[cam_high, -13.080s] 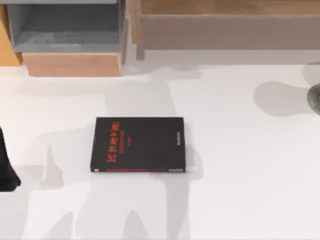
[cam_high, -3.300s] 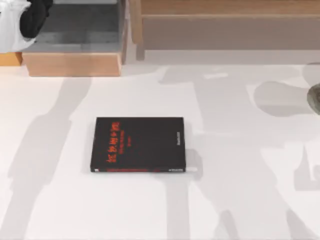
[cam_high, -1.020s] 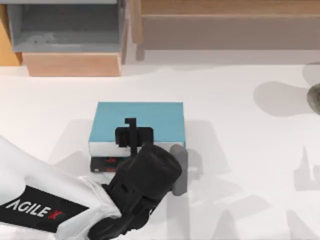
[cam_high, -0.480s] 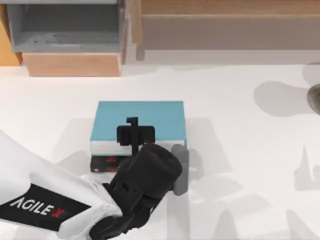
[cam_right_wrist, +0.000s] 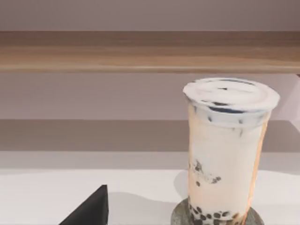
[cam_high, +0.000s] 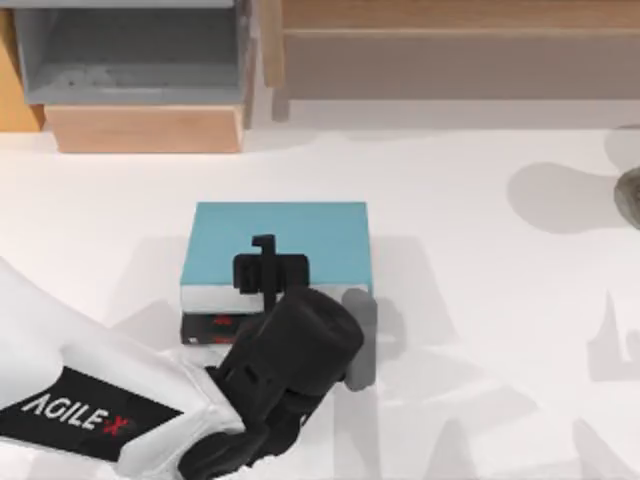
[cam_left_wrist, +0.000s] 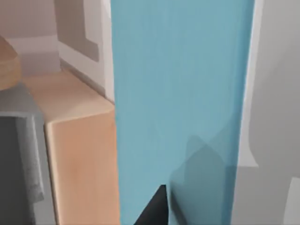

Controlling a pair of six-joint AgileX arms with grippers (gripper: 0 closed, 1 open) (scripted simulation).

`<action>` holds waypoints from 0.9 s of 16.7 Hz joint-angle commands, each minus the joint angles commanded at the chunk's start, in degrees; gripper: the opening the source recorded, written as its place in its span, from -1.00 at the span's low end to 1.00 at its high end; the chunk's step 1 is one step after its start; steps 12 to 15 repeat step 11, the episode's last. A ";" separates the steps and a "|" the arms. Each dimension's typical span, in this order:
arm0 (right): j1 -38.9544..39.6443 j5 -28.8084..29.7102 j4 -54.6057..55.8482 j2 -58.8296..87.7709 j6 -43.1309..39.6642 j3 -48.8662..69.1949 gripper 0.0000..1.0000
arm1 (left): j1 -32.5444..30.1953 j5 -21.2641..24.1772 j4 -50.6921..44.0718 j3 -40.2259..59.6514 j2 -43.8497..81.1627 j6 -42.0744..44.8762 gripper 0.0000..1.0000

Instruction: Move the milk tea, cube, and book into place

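From above, the left gripper reaches in from the desk's near-left corner and sits over the book, its dark fingers closed on the book's near edge; the light blue cover lies flat, near the middle of the desk and somewhat toward its left side, resting on top of a black book with red lettering, of which a thin strip shows along the near side; the two books are stacked nearly square with one another. At the far-left corner stands a wooden cabinet with a grey open compartment; a long wooden shelf runs along the far edge to the right of it (a dark rounded shape at the desk's right edge is cut off, and I cannot tell what it is).

From the left wrist, the blue cover fills the centre, with one black fingertip against it; the wooden cabinet lies beyond.

From the right wrist, the milk tea stands upright on a round dark coaster on the white desk, in front of the wooden shelf; a black finger tip of the right gripper shows apart from the cup, touching nothing; whether that gripper is open or closed I cannot tell.
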 joint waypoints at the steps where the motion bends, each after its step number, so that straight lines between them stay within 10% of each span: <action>1: 0.00 0.00 0.00 0.00 0.00 0.00 1.00 | 0.00 0.00 0.00 0.00 0.00 0.00 0.36; 5: 0.00 0.00 0.00 0.00 0.00 0.00 1.00 | 0.00 0.00 0.00 0.00 0.00 0.00 0.96; 15: 0.00 0.00 0.00 0.00 0.00 0.00 1.00 | 0.00 0.00 0.00 0.00 0.00 0.00 1.00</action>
